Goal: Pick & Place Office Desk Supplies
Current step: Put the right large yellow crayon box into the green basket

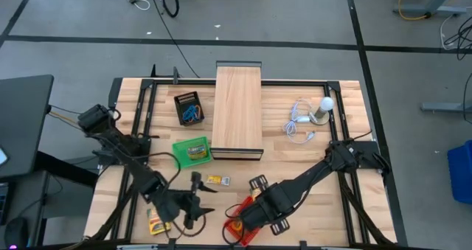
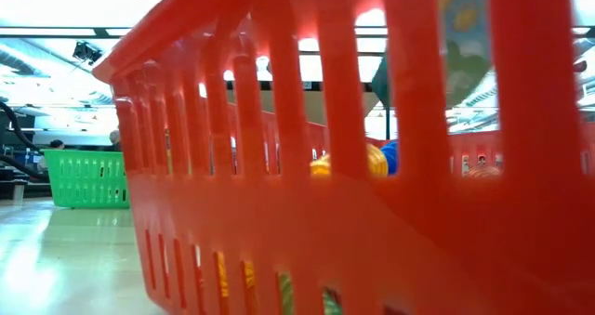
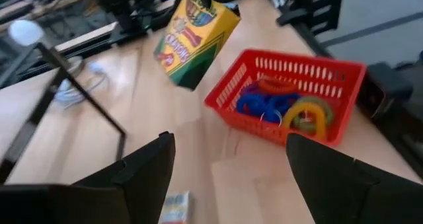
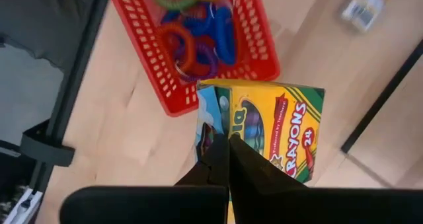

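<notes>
Red basket [image 4: 192,42] of coloured loops [image 3: 277,105] sits at the worktop's [image 1: 310,161] near edge — above it the right gripper [image 4: 228,151], jaws clamped on a crayon box [image 4: 271,128]. Beside it, left gripper [image 3: 228,164] hovers, jaws apart.

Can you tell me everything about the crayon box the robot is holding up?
The crayon box is yellow and green cardboard with red "Crayons" lettering and a picture on one side. The right hand pinches it shut between its fingers, holding it tilted in the air beside the red basket of coloured loops.
</notes>
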